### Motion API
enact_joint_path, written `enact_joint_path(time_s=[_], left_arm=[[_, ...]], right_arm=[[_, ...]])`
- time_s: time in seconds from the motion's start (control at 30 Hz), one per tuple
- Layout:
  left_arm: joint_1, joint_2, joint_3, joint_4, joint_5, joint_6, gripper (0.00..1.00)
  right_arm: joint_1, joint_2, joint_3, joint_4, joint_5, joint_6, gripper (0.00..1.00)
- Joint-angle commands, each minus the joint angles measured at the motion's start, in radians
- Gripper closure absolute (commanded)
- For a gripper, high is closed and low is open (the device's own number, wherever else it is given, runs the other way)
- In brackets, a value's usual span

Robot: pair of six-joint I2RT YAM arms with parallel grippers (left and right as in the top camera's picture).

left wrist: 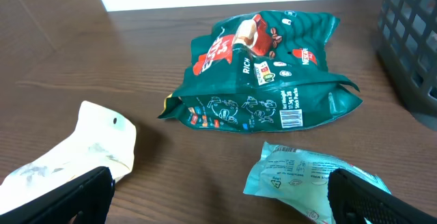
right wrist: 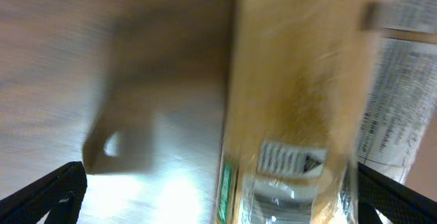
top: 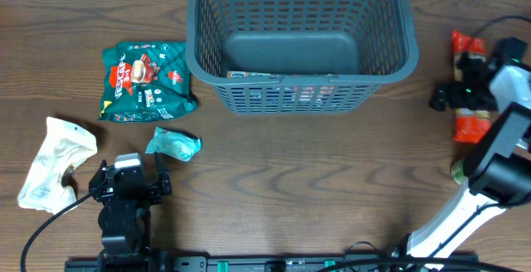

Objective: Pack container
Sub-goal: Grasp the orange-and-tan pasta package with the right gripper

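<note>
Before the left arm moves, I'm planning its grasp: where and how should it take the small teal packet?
Probably its middle, across the narrow width, from straight above: the packet lies flat on the table, longer side to side, with the open left gripper close by.

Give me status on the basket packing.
Done: little. The container floor looks bare, maybe a flat packet against its near wall. In hand: nothing; left end effector and right end effector are open, the right over an orange packet. Still out: green packet, teal packet, white pouch.
</note>
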Motion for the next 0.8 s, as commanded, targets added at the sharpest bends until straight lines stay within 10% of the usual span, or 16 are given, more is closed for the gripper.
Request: enact_joint_path(time_s=[0.0,0.77], left_arm=[[-0.004,-0.007,-0.02,-0.005,-0.004,0.017,0.01],[-0.004,-0.007,-0.02,-0.005,-0.004,0.017,0.02]], right_arm=[[0.096,0.06,-0.05,-0.013,-0.148,0.0,0.01],[0.107,-0.076,0.098,-0.054,-0.139,0.066,0.01]])
